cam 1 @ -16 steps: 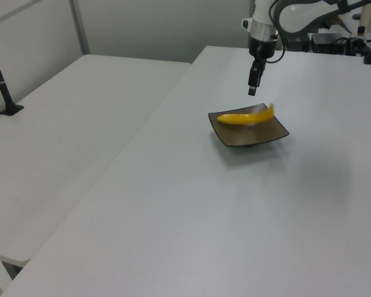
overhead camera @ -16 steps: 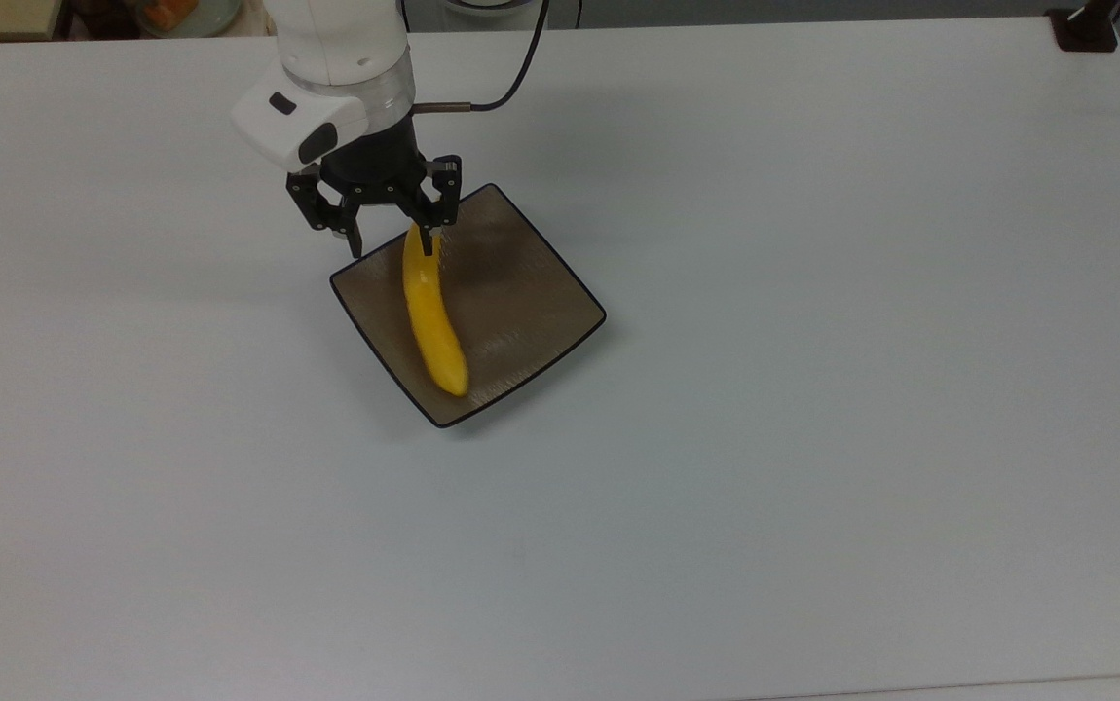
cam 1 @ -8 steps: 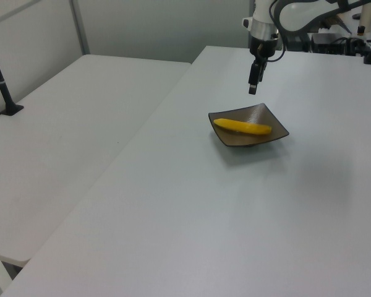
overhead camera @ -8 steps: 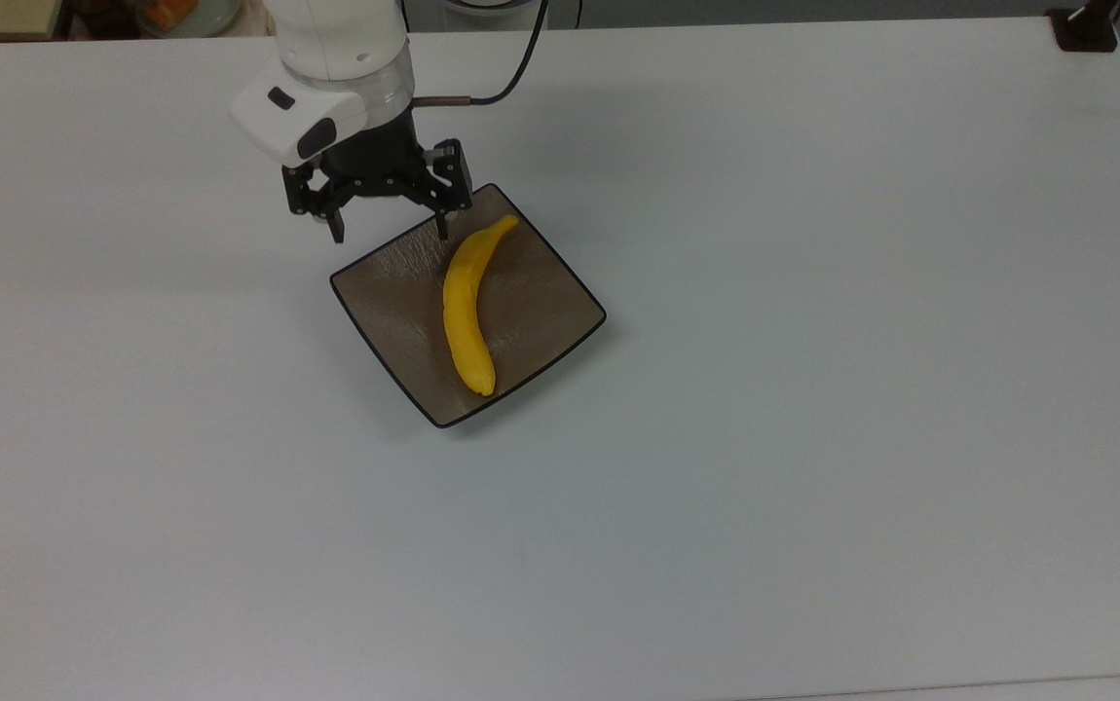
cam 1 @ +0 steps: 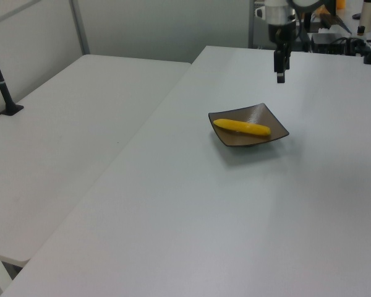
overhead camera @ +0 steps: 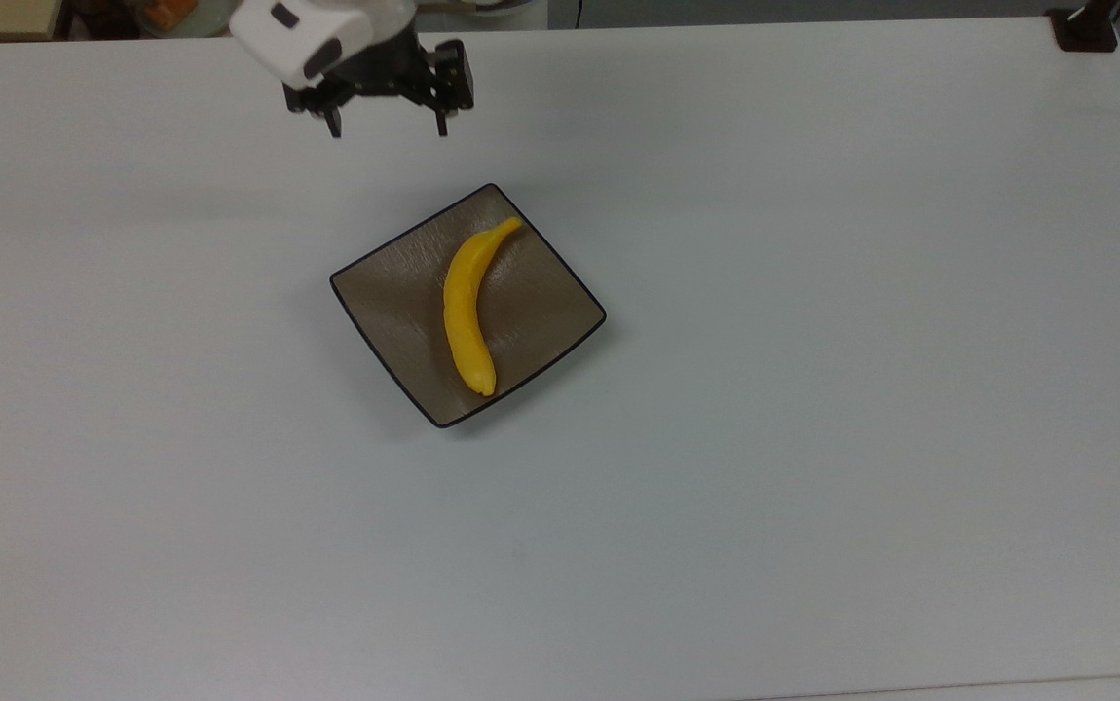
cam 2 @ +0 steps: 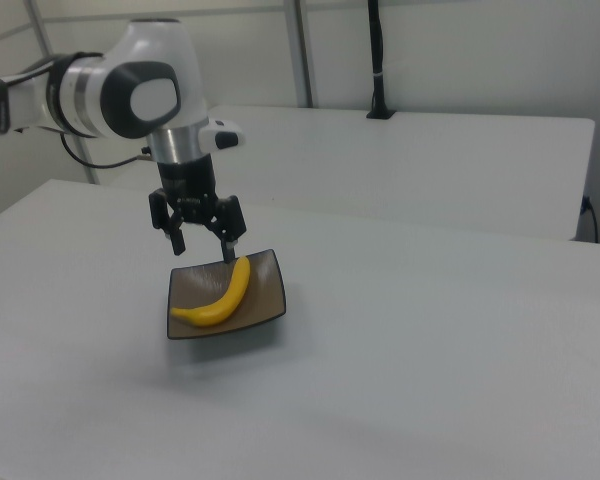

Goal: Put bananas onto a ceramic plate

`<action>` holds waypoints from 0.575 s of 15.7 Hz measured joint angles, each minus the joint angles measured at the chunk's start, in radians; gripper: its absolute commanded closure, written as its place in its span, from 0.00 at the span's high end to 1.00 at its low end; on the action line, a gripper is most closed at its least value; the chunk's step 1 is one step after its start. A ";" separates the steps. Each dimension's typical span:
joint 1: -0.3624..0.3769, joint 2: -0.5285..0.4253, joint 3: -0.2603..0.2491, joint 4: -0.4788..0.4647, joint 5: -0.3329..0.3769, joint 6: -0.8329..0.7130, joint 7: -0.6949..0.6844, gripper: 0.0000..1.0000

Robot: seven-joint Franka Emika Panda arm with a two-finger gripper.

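Where white table (overhead camera: 813, 438) spreads bare in front, brown plate (overhead camera: 394, 292) sits near middle. Banana (overhead camera: 467, 307) lies flat on plate, running corner to corner, stem tip toward far corner in top view. Beyond plate, gripper (overhead camera: 387, 127) hangs above table, fingers spread apart, empty, clear of banana.

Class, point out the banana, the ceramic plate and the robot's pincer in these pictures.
banana (overhead camera: 464, 310): top view, middle of its yellow body.
ceramic plate (overhead camera: 388, 300): top view, bare brown surface beside the banana.
pincer (overhead camera: 387, 129): top view, midway between its two open fingertips.
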 measured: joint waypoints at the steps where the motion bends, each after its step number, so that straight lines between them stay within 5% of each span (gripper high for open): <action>1: 0.020 -0.017 -0.029 -0.002 0.000 -0.001 -0.001 1.00; 5: 0.020 -0.041 -0.040 -0.007 0.000 0.028 0.001 1.00; 9: -0.036 -0.039 0.031 -0.011 0.001 0.118 0.030 1.00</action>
